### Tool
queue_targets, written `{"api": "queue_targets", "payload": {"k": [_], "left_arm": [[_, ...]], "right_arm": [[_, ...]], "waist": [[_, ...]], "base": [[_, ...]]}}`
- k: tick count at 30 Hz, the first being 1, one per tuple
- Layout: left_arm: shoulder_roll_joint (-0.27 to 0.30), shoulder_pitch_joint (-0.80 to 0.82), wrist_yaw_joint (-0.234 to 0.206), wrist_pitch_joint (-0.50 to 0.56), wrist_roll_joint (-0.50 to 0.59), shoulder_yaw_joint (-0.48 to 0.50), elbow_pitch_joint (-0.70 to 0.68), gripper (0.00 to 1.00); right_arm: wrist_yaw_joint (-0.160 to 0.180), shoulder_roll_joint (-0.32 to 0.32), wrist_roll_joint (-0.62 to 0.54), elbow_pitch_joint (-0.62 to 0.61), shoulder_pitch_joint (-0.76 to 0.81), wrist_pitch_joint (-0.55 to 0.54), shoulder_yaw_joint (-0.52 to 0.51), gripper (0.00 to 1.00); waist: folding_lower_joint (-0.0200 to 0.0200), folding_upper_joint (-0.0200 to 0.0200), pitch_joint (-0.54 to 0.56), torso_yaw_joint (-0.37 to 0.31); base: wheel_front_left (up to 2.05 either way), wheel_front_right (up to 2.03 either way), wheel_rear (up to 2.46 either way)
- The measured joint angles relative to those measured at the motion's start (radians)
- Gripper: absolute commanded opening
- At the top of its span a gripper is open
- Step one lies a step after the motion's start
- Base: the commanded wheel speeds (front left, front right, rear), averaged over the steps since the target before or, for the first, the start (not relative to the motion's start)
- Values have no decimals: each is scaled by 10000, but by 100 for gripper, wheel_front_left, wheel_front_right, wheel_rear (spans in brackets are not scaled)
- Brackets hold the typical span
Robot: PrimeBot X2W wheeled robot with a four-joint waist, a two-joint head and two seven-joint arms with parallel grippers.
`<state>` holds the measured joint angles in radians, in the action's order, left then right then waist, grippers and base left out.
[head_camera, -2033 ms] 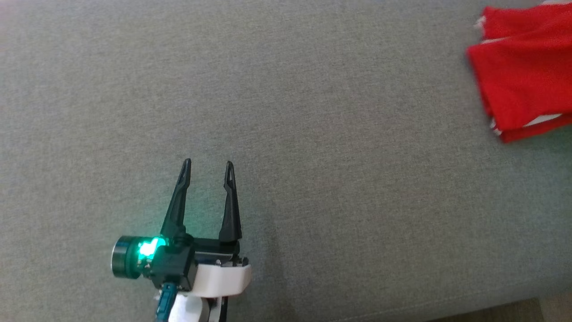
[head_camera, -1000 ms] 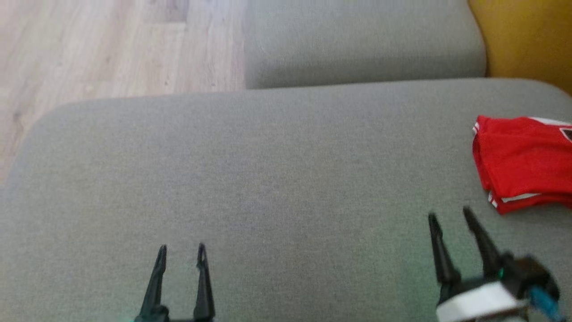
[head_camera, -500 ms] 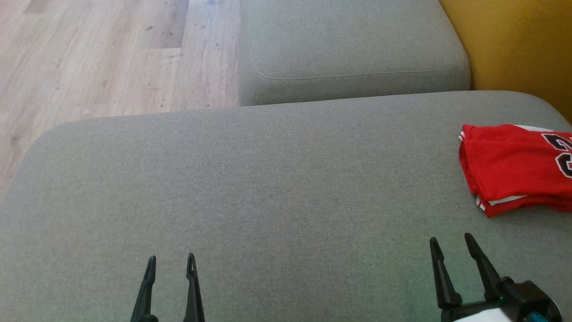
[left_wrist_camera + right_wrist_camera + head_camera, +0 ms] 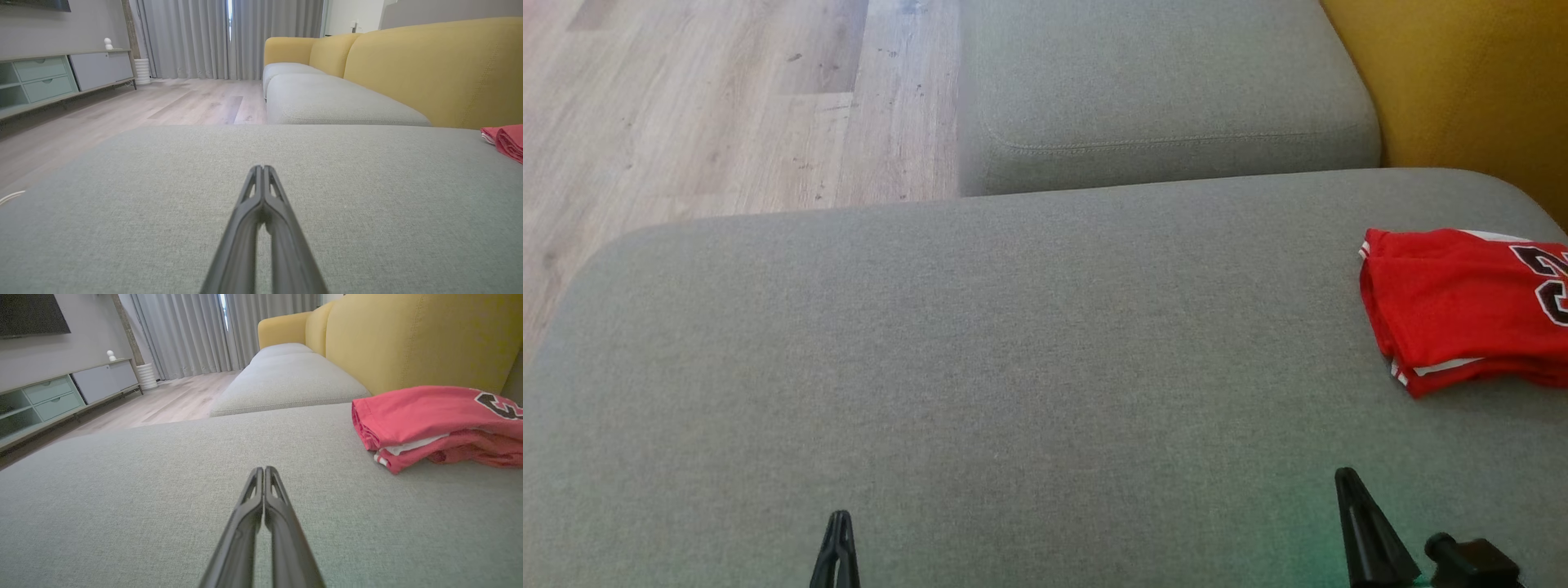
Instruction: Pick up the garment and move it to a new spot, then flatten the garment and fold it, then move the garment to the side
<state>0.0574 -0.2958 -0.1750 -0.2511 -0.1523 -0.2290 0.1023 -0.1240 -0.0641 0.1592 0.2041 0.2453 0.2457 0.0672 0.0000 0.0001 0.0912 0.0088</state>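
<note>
While I look down from my head camera, the garment (image 4: 1454, 302) lies at the far right of the wide grey seat cushion (image 4: 1013, 367), folded into a compact red stack with white trim along its near edge and part of a dark printed numeral on top. It rests flat on the cushion, close to the yellow backrest (image 4: 1462, 82) that rises behind it.

My left end effector (image 4: 262, 168) has its two dark fingers pressed together along their length, with nothing between them. It points out across bare grey fabric, well apart from the garment, which sits off at the right edge of my left wrist view.

My right end effector (image 4: 264, 469) is likewise closed tip to tip and empty. The garment is ahead of it and to the right, near but not touching. Both end effectors sit low over the cushion at the bottom of the head view; whether either rests on the fabric I cannot tell.

Beyond the big cushion is a second cushion (image 4: 1160, 82) of the same grey, and to its left the pale wooden floor (image 4: 686, 106). Grey curtains (image 4: 188, 36) hang at the far end of the room, and a low sideboard (image 4: 49, 77) with pale green drawers runs along the left wall.
</note>
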Motion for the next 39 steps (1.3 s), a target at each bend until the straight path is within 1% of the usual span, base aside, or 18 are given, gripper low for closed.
{"api": "queue_targets", "payload": {"k": [34,39], "left_arm": [[96,859,840,779,-4259,483,539,0],[105,948,963,849,-4742,585,560,0]], "right_arm": [[0,-12,4178,169,-700,-805,-265,0],[0,-13,4654,180,-802,-928,-332,0]], "waist": [[1,0,-262,-23],[1,0,-293,-26]], "base": [[0,0,0],[0,0,0]]}}
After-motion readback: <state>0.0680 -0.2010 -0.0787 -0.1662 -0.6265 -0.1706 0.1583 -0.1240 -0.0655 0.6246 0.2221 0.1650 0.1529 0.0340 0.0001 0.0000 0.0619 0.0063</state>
